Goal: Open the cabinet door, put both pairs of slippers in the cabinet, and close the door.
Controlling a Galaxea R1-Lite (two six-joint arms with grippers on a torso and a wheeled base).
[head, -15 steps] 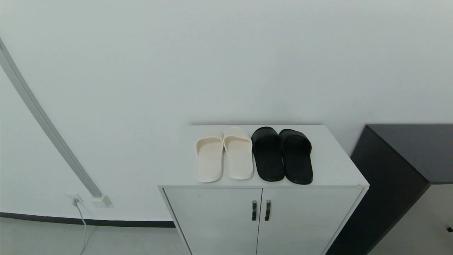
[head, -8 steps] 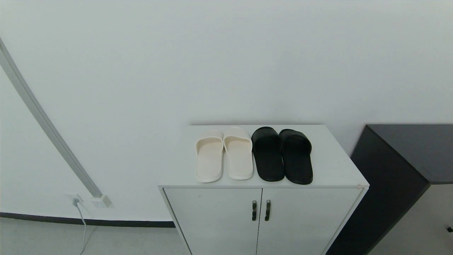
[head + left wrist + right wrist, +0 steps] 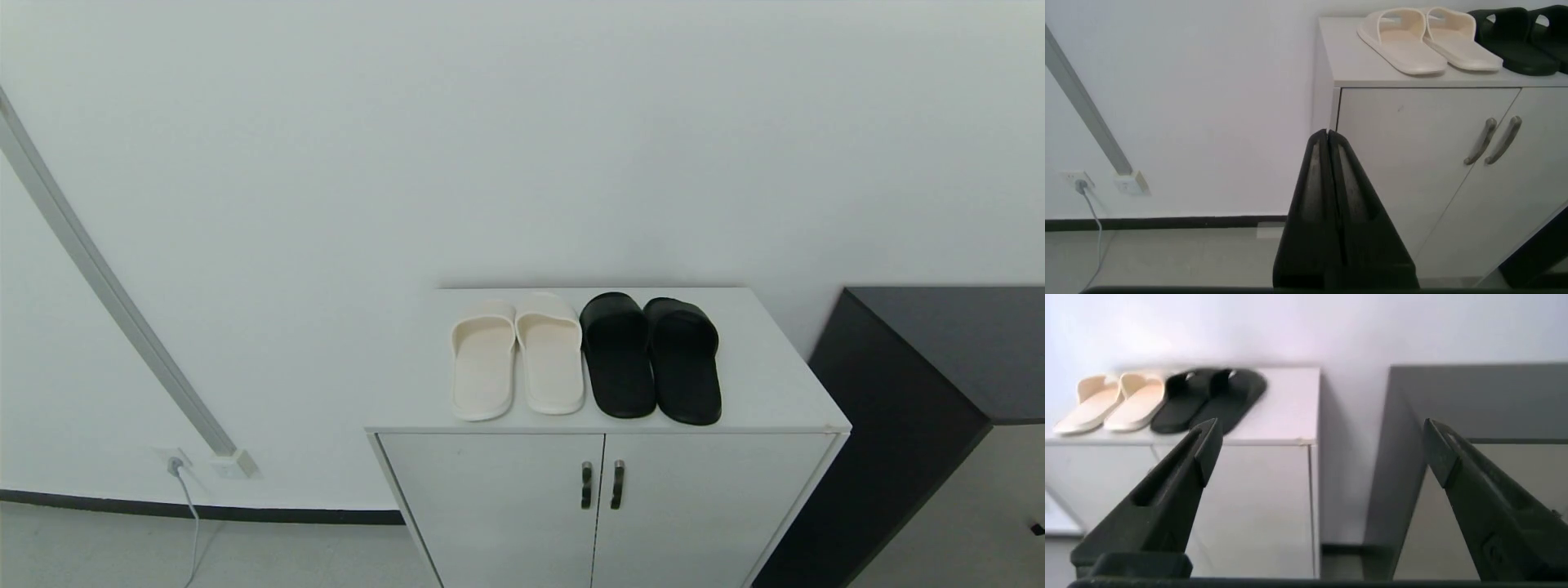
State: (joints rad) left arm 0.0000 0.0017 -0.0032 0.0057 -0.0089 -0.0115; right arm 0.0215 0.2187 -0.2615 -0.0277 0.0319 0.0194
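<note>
Cabinet [image 3: 490, 506] lower centre of head view, doors shut. Cream slippers [image 3: 518, 357] and black slippers [image 3: 651, 359] side by side on top. Left gripper [image 3: 1328, 135] pinched together, empty. Right gripper [image 3: 1321, 429] spread wide, empty. Step: open door. Close around right door handle [image 3: 618, 484] squarely, pull along hinge arc.

- white cabinet [image 3: 784, 392] stands against the wall, both doors [image 3: 498, 506] shut, two dark handles [image 3: 602, 483] side by side
- cream slippers [image 3: 518, 356] and black slippers [image 3: 651, 358] rest on top, pairs touching
- dark cabinet [image 3: 914, 408] to its right
</note>
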